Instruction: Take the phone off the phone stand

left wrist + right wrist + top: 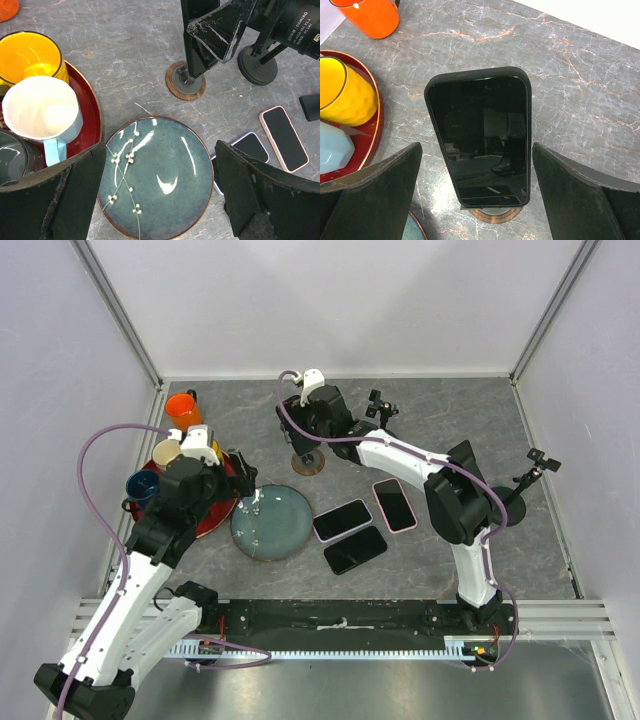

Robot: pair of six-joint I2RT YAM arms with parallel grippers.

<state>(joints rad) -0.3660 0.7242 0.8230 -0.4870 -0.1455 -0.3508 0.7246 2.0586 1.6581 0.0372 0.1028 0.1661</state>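
My right gripper [476, 165] gapes wide, holding nothing; the phone [480, 125] stands mid-frame between my fingers [375, 195], untouched, propped on its stand [490, 214].

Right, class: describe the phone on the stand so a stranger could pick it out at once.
Start at the grey marble table, then find the round stand beyond the blue plate. The phone leans upright on it in a black case; the other phones lie flat.
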